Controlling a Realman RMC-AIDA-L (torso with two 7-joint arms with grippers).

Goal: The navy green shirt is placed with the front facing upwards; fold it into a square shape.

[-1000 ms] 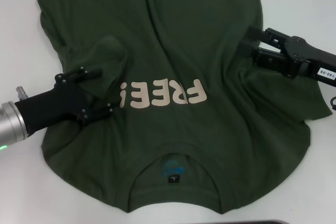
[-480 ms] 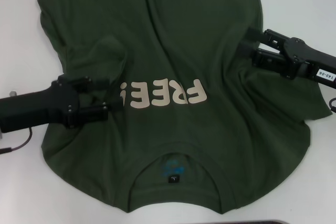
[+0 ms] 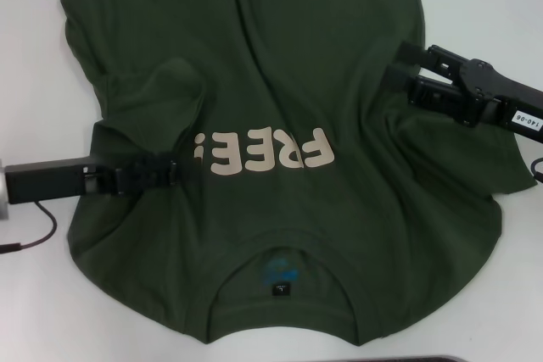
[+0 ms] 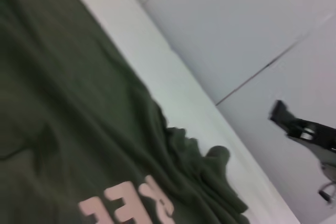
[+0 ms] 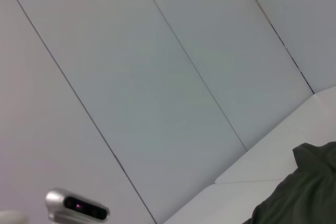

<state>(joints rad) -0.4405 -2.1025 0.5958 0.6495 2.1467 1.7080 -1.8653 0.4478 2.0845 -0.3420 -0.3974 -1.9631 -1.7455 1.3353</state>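
The navy green shirt (image 3: pixel 280 65) lies spread face up on the white table (image 3: pixel 34 82). Its collar (image 3: pixel 280 273) is nearest me, and the cream letters (image 3: pixel 263 152) read upside down. Its left sleeve (image 3: pixel 165 86) is folded in over the body. My left gripper (image 3: pixel 172 165) hovers low over the cloth beside the exclamation mark, turned edge-on. My right gripper (image 3: pixel 409 72) hovers over rumpled cloth at the shirt's right side, with its two fingers apart. In the left wrist view I see the shirt (image 4: pixel 63 129), its letters (image 4: pixel 126 205) and the right gripper (image 4: pixel 302 129) farther off.
A thin cable (image 3: pixel 34 239) trails on the table by the left arm. A dark edge (image 3: pixel 433 359) runs along the table's near side. The right wrist view shows grey wall panels, a corner of the shirt (image 5: pixel 304 192) and a silver device (image 5: pixel 79 206).
My left wrist has rolled from flat to edge-on, and the gripper has moved higher over the cloth by the letters. The right arm has stayed where it was.
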